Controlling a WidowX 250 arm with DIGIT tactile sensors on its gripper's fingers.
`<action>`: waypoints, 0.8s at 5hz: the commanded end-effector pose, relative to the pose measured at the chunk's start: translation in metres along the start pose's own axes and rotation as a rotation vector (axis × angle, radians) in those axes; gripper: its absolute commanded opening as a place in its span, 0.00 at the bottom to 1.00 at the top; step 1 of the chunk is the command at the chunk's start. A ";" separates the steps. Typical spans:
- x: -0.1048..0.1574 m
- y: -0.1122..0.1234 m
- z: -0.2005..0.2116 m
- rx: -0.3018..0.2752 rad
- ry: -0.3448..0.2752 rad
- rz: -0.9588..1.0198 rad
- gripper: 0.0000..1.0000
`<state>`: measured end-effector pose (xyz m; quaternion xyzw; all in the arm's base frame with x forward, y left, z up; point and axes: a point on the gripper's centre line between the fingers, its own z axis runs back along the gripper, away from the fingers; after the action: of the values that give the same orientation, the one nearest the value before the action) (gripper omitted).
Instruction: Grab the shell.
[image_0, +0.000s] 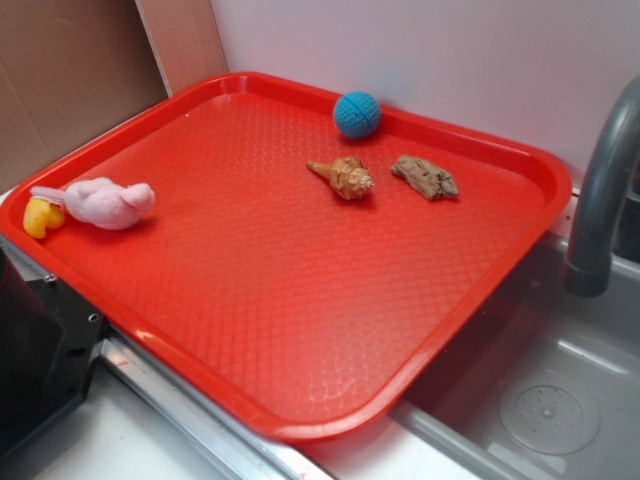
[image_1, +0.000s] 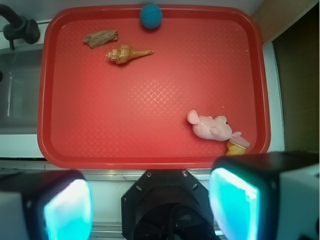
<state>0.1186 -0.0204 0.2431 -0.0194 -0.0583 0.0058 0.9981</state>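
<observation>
The small tan-orange knobbly spiral shell (image_1: 127, 53) lies on the red textured plastic tray (image_1: 150, 145), well apart from the gripper (image_1: 150, 207), near a flat grey-brown bark-like piece (image_1: 100, 38) and a blue knitted ball (image_1: 151, 16). The gripper stands wide, holding nothing.

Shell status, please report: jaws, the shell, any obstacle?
Jaws wide open, empty, high above the tray. Shell lies free, untouched. Bark piece and blue ball near it, not touching. Approach unobstructed.
</observation>
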 end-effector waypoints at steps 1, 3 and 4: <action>0.000 0.000 0.000 0.000 0.000 0.000 1.00; 0.097 -0.037 -0.079 0.006 -0.074 0.253 1.00; 0.147 -0.038 -0.117 0.052 -0.130 0.495 1.00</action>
<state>0.2698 -0.0661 0.1235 0.0121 -0.0860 0.2525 0.9637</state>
